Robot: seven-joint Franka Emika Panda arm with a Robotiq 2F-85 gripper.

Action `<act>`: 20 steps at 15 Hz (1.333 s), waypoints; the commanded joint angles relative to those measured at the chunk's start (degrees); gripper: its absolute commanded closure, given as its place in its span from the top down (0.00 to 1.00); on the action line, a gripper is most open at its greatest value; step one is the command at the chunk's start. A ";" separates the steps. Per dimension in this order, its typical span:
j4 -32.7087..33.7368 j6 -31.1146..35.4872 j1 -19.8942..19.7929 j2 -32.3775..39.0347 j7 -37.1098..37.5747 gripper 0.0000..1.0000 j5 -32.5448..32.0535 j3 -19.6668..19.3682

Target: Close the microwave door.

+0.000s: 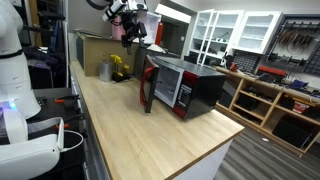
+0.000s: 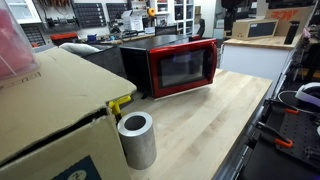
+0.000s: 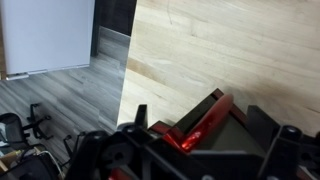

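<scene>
Hovering above the microwave (image 1: 205, 90), the gripper (image 1: 133, 28) grasps nothing; it stands fully open. The microwave door (image 2: 180, 68) looks wide open; a glancing push could skid the microwave along the bench (image 1: 150, 145).

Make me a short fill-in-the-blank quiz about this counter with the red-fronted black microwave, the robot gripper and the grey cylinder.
1. The boxy black microwave with the glossy red front sits on a pale ___ countertop.
2. Its wide red microwave door stands ___.
3. The robot's gripper hangs ___ the microwave.
4. The grey cylinder stands upright beside a brown ___ box.

Missing words: wooden; open; above; cardboard.
</scene>
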 commanded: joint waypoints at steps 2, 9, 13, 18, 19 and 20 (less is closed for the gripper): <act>0.23 -0.41 3.90 -4.39 -0.94 1.00 10.88 1.02; 0.09 -0.15 4.92 -4.55 -0.92 1.00 14.72 3.27; 0.04 -0.42 5.89 -5.55 -2.12 1.00 17.29 3.22; -0.65 8.17 2.52 -2.38 9.75 1.00 9.71 7.25; -0.56 10.66 1.24 -1.13 13.70 1.00 6.92 8.28; -0.27 12.28 0.02 0.34 17.27 1.00 4.42 9.19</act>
